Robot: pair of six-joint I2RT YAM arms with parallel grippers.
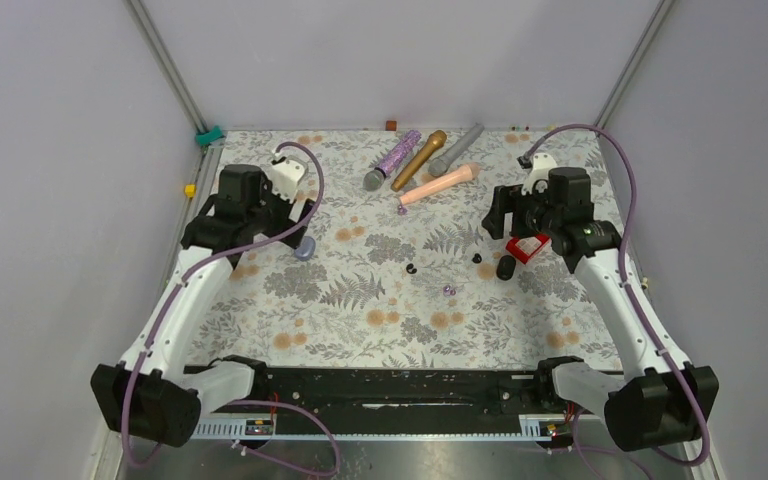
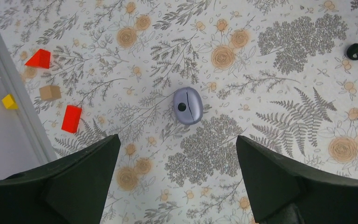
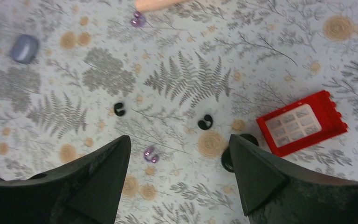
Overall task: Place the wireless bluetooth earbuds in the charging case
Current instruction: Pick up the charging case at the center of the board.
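Purple case [image 2: 188, 106] closed, left on table [image 1: 360, 345], under left fingers [image 2: 98, 161]: spread wide, empty. Right fingers [image 3: 107, 163]: spread wide, empty. Black earbuds [image 3: 205, 122] and purple earbud [image 3: 150, 155] loose mid-table; other purple earbud [image 3: 138, 19] beside pink microphone [image 1: 438, 185], far.

Scattered earbuds [image 3: 205, 122], closed lilac case [image 2: 188, 106] apart

We can read no text, label, brand, number or sign in any view. The lilac case [image 2: 188, 106], the red brick [image 3: 301, 122] and the microphones [image 1: 420, 157] at twelve o'clock on the table bear no marking legible to us.
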